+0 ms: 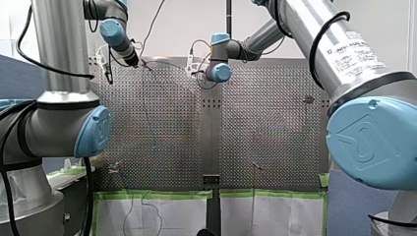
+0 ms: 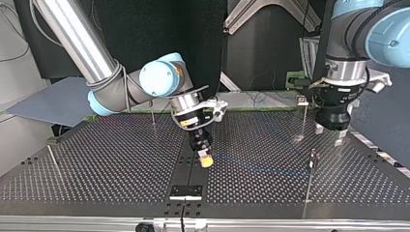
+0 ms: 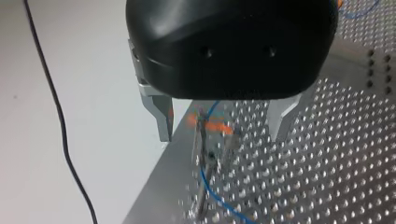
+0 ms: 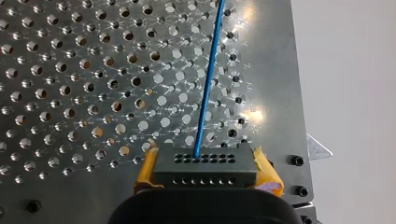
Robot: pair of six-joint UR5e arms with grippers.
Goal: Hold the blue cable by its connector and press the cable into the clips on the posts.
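- Our right gripper (image 4: 206, 171) has its yellow pads (image 4: 267, 173) closed tight on the black connector (image 4: 205, 161), which sits squarely between them.
- The blue cable (image 4: 208, 79) leaves the connector's front face and runs straight ahead, away from the gripper, low over the perforated table (image 4: 70, 93).
- Our left gripper (image 3: 223, 128) is wide open and holds nothing. A clip post (image 3: 204, 140) stands between its metal fingers (image 3: 163, 119), and the cable passes beside it.

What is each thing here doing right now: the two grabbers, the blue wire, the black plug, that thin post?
Right gripper: shut on the connector.
Left gripper: fingers open, either side of a post.
Connector: clamped between yellow pads.
Blue cable: stretched straight out of the connector.
Post: upright, blue cable passing its clip.
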